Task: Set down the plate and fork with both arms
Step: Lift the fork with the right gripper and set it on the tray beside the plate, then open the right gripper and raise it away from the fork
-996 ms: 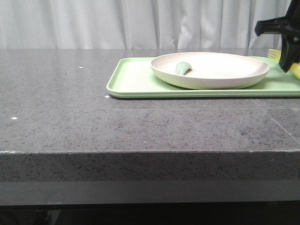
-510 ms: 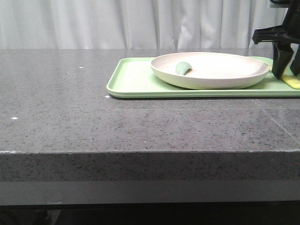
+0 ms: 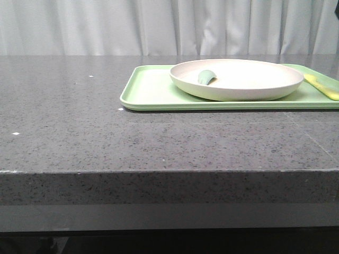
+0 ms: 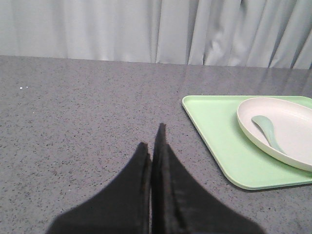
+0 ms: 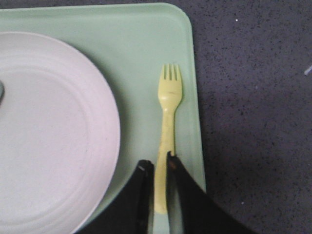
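The cream plate (image 3: 249,84) sits on the light-green tray (image 3: 151,87). The pale-yellow fork (image 3: 321,87) lies flat on the tray just right of the plate. In the right wrist view the fork (image 5: 169,102) lies beside the plate (image 5: 48,126), tines pointing away. My right gripper (image 5: 157,163) hovers above the fork's handle end with a narrow gap between its jaws and holds nothing. It is out of the front view. My left gripper (image 4: 152,139) is shut and empty over bare table, left of the tray (image 4: 219,131).
A dull teal-green spoon (image 3: 205,77) lies in the plate and also shows in the left wrist view (image 4: 267,131). The dark speckled table (image 3: 79,121) extends left of the tray. A white curtain hangs behind it.
My right gripper lowered the fork onto the tray beside the plate, let it go, and rose out of the front view. The fork now lies on the tray.
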You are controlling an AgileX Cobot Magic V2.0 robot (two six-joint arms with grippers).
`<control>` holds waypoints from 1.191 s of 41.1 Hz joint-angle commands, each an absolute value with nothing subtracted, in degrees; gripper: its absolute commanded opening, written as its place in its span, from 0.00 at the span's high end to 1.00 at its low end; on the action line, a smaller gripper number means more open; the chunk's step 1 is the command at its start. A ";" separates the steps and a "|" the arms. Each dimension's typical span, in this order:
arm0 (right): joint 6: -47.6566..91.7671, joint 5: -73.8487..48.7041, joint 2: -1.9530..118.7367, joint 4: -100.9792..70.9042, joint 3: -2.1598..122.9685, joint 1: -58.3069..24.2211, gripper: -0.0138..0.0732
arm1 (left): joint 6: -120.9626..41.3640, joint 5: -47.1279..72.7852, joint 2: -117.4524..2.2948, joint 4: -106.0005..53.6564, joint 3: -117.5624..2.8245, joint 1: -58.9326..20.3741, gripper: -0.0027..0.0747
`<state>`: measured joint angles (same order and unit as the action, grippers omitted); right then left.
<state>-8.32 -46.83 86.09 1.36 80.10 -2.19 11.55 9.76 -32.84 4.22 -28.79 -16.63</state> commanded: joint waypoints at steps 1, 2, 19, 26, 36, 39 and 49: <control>-7.63 -41.24 78.22 2.05 76.11 -3.06 0.86 | 12.20 4.89 -32.92 3.87 -30.49 -16.67 0.99; -7.63 -40.49 76.93 2.05 75.21 -3.17 0.86 | 12.20 4.89 -32.92 3.87 -30.49 -16.67 0.99; -5.83 -25.23 45.35 2.12 42.63 -3.28 0.86 | 12.20 4.89 -32.92 3.87 -30.49 -16.67 0.99; -5.83 -24.65 32.98 2.12 33.49 -3.28 0.92 | 12.20 4.89 -32.92 3.87 -30.49 -16.67 0.99; -5.83 -24.51 16.71 2.12 25.44 -3.28 0.92 | 12.20 4.89 -32.92 3.87 -30.49 -16.67 0.99; -5.83 -23.19 12.58 2.12 24.10 -3.28 0.92 | 12.20 4.89 -32.92 3.87 -30.49 -16.67 0.99; -5.83 -21.82 8.67 2.12 23.35 -3.28 0.92 | 12.20 4.89 -32.92 3.87 -30.49 -16.67 0.99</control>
